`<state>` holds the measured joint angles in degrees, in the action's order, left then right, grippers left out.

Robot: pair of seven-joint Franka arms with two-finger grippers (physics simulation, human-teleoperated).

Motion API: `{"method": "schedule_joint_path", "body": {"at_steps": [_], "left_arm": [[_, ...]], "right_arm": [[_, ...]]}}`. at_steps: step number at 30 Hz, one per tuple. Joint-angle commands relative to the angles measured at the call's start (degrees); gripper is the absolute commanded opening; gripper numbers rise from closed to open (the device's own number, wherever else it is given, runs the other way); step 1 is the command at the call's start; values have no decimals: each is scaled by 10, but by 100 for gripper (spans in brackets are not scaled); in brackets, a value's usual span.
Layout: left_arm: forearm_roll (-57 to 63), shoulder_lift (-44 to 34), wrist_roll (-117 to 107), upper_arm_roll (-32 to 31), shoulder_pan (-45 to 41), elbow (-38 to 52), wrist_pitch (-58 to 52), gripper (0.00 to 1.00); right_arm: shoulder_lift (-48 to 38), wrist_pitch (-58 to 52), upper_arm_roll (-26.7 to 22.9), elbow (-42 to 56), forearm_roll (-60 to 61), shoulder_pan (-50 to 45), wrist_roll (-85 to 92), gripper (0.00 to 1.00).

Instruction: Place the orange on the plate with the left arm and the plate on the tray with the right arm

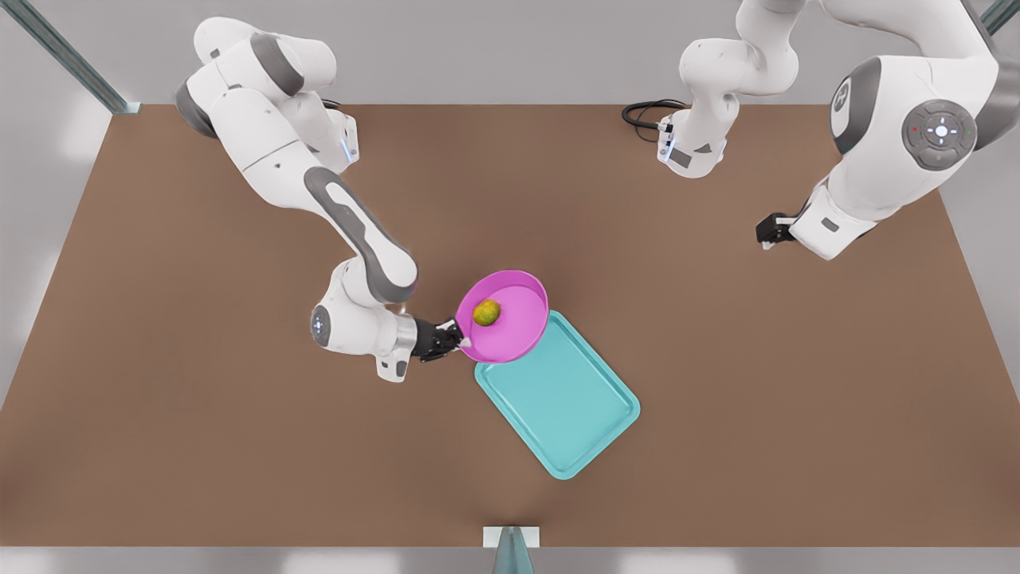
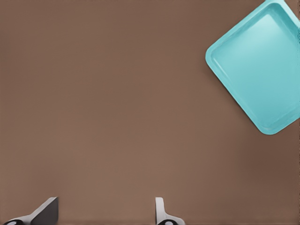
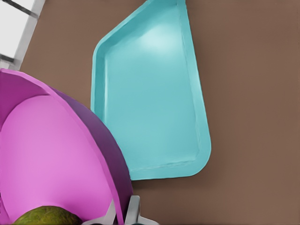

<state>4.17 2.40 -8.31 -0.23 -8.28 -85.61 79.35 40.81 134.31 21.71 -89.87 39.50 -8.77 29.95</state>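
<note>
Over the teal rectangular tray's (image 1: 558, 395) far corner I see the right gripper (image 1: 456, 339) clamped on the round magenta plate's (image 1: 514, 327) rim, small yellow-green orange (image 1: 487, 312) inside; left gripper (image 1: 766, 232) waits spread above the brown table (image 1: 199, 414).

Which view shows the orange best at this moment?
The front view: the whole orange lies inside the plate, which the right gripper holds by its rim over the tray. The right wrist view catches just its top.

Right gripper (image 1: 460, 339) reaches low with jaws clamped; left gripper (image 1: 766, 233) waits raised, jaws spread apart.
</note>
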Motion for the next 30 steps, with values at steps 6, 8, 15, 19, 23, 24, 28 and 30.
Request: {"method": "schedule_joint_path", "body": {"at_steps": [6, 8, 15, 19, 23, 24, 28, 30], "left_arm": [[-11, 1, 1, 1, 5, 12, -13, 100], [-11, 0, 3, 1, 5, 27, -15, 100], [-45, 28, 8, 1, 7, 81, -66, 100], [-43, 31, 4, 7, 10, 101, -68, 100], [-44, 31, 2, 6, 10, 101, -78, 100], [-44, 31, 0, 6, 9, 101, -78, 100], [-45, 31, -2, 1, 9, 101, -78, 100], [-46, 31, -2, 1, 8, 101, -78, 100]], "right_arm": [[107, -66, -48, 192, -1, -50, -312, 21], [148, -70, -63, 256, -2, -75, -350, 21], [220, -45, -83, 328, -3, -129, -373, 21], [220, -55, -84, 328, -3, -127, -365, 68], [217, -59, -85, 327, -3, -126, -358, 100], [215, -60, -83, 327, -3, -126, -358, 100], [164, -120, -162, 348, -7, -93, -349, 100], [126, -340, -279, 394, -208, -92, -259, 100]]}}
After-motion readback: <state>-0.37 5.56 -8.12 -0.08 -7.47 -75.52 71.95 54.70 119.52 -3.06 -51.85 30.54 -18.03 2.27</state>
